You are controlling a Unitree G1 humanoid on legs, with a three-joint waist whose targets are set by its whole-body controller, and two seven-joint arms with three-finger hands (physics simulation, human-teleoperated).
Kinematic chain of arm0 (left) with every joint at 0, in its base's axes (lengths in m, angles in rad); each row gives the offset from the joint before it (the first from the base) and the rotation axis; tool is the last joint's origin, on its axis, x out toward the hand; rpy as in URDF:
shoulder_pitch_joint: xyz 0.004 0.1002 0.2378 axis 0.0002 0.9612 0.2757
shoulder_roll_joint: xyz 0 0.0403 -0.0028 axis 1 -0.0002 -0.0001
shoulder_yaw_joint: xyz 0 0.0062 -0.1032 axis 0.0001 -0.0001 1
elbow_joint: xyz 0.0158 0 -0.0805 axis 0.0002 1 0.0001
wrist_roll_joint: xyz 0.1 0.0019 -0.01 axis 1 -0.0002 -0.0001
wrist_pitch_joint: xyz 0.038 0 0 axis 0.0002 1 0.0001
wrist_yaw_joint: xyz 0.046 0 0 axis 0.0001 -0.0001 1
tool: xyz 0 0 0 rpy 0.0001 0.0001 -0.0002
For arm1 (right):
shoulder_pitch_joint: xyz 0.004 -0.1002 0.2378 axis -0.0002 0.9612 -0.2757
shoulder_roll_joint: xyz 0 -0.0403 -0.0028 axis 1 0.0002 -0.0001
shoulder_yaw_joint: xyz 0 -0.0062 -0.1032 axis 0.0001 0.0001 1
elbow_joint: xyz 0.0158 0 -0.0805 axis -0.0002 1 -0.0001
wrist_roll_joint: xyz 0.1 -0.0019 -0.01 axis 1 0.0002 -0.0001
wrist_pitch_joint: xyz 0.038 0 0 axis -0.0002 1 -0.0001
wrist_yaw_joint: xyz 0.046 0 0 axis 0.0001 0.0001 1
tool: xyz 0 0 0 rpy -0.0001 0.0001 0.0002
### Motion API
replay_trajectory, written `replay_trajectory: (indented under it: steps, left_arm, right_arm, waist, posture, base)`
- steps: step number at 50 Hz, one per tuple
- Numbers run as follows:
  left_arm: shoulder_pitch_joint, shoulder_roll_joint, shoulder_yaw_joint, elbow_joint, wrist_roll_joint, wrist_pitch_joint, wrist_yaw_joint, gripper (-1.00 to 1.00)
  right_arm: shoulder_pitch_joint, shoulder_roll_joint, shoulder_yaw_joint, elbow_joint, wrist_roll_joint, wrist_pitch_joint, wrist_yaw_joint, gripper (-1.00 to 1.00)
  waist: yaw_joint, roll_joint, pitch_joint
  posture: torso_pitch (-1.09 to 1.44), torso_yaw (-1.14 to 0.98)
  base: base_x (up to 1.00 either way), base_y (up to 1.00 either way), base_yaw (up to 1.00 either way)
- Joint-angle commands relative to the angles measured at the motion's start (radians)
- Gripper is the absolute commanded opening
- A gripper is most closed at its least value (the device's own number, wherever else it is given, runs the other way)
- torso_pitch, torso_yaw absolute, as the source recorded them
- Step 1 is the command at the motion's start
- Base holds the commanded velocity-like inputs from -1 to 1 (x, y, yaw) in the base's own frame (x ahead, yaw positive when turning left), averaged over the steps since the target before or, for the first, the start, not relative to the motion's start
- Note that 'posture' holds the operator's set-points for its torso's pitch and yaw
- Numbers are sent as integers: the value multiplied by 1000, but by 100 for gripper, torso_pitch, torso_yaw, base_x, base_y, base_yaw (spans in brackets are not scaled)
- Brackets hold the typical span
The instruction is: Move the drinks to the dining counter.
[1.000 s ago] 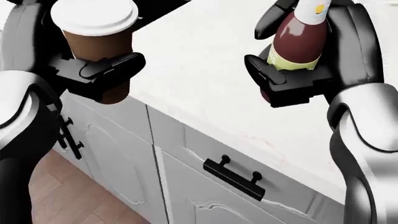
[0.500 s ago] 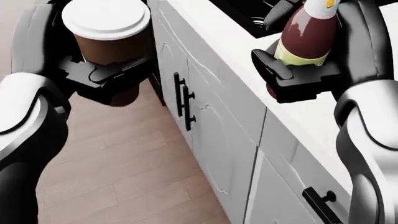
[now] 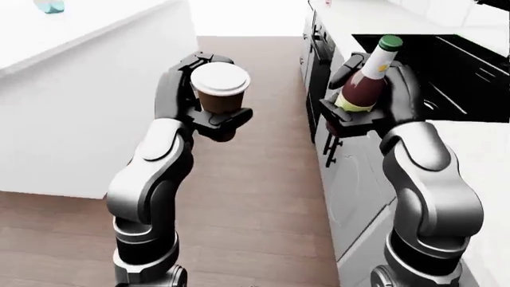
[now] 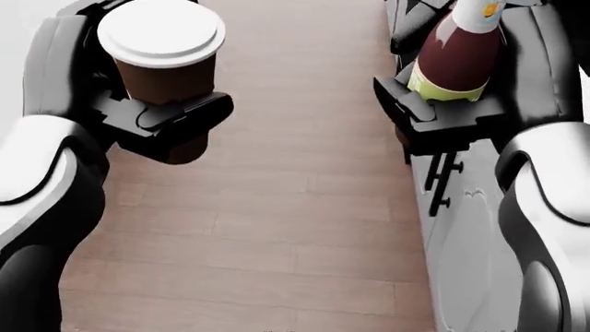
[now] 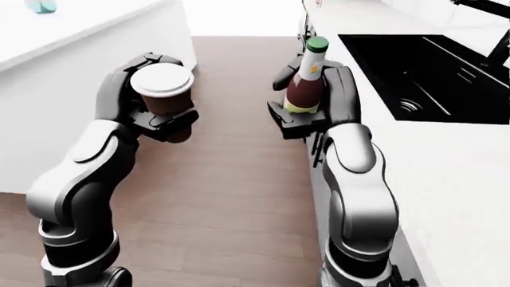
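Note:
My left hand [image 4: 152,111] is shut on a brown paper coffee cup [image 4: 164,59] with a white lid, held upright over the wooden floor. A dark red bottle [image 3: 365,81] with a green cap and a yellow-green label is gripped upright in my right hand [image 4: 443,114]. Both drinks hang at chest height between the white island counter [image 3: 79,89] on the left and the kitchen counter [image 5: 446,173] on the right.
A black sink [image 5: 430,78] is set into the right counter. Grey cabinet doors with black handles [image 4: 443,183] run down the right edge. A pale blue object [image 3: 49,6] stands on the island at the top left. Wooden floor [image 4: 277,221] fills the aisle.
The whole picture has swung left: the white counter and cabinets slid out to the right and the wooden aisle now fills the head view. Both hands kept their hold on the drinks.

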Motion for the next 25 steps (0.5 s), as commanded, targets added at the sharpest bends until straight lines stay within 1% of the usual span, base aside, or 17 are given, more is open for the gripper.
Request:
replay_trajectory:
  steps: [1,2,3,5,6,7,9,10,12,13,17,19,21,22,23,24,25]
  left_arm:
    - [-28,9,13,-24,5,-35,0,-100]
    - [-28,8,13,-24,6,-35,0,-100]
    - [-27,6,12,-32,5,-28,2,-100]
    - [-25,6,12,-30,6,-31,1,-100]
    - [-25,6,11,-32,7,-30,1,-100]
    - [-25,6,11,-33,7,-29,1,-100]
    - [-24,6,11,-31,8,-31,0,-100]
    - [-23,5,11,-34,9,-30,0,-100]
    - [-22,4,9,-36,10,-28,0,-100]
    - [-22,3,9,-38,10,-28,0,-100]
    - [-18,4,10,-36,13,-32,-5,-100]
    - [-17,4,11,-39,12,-30,-5,-100]
    - [-15,4,11,-42,13,-29,-5,-100]
    - [-15,3,11,-42,13,-29,-5,-100]
    - [-15,3,11,-41,12,-29,-6,-100]
    - [-15,3,11,-41,12,-29,-6,-100]
    - [-15,3,11,-41,12,-28,-6,-100]
  right_arm:
    - [-39,-1,-5,-38,11,-37,-5,-100]
    - [-42,-1,-11,-39,17,-32,-9,-100]
    - [-40,1,-14,-39,26,-33,-13,-100]
    - [-37,-3,-11,-38,33,-37,-15,-100]
    - [-35,-3,-12,-38,36,-38,-17,-100]
    - [-32,-4,-11,-37,39,-39,-20,-100]
    - [-30,-8,-9,-36,40,-38,-24,-100]
    - [-29,-11,-7,-32,38,-38,-26,-100]
    - [-27,-12,-4,-36,38,-36,-25,-100]
    - [-26,-12,-2,-35,37,-38,-24,-100]
    - [-23,-10,4,-32,32,-44,-22,-100]
    - [-22,-9,7,-35,28,-43,-19,-100]
    - [-21,-8,9,-32,24,-47,-16,-100]
    - [-21,-7,8,-33,23,-48,-15,-100]
    - [-22,-7,9,-34,21,-46,-14,-100]
    - [-22,-7,10,-35,20,-45,-13,-100]
    - [-22,-5,12,-35,18,-46,-12,-100]
  waist:
    - [4,-5,-23]
    - [-26,12,-23]
    - [-6,0,-20]
    - [-27,60,-37]
    - [-35,62,-36]
    - [-28,43,-15]
    - [-33,29,-21]
    - [-28,28,-50]
    - [-16,21,17]
    - [-11,19,22]
    - [3,10,11]
    - [15,-3,11]
    - [27,-24,10]
    - [31,-41,9]
    - [31,-69,1]
    - [25,-120,-19]
    - [22,-80,18]
  posture:
    - [0,0]
    - [0,0]
    - [0,0]
    - [0,0]
    - [0,0]
    - [0,0]
    - [0,0]
    - [0,0]
    - [0,0]
    - [0,0]
    - [0,0]
    - [0,0]
    - [0,0]
    - [0,0]
    - [0,0]
    - [0,0]
    - [0,0]
  base:
    - [0,0,100]
    - [0,24,0]
    - [0,0,0]
    - [0,0,0]
    - [0,0,0]
    - [0,0,0]
    - [0,0,0]
    - [25,0,0]
    - [71,-9,0]
    - [80,-12,0]
    - [81,-8,0]
    - [90,-3,0]
    - [94,-2,0]
    - [95,-1,0]
    - [96,-1,0]
    - [100,0,0]
    - [100,0,0]
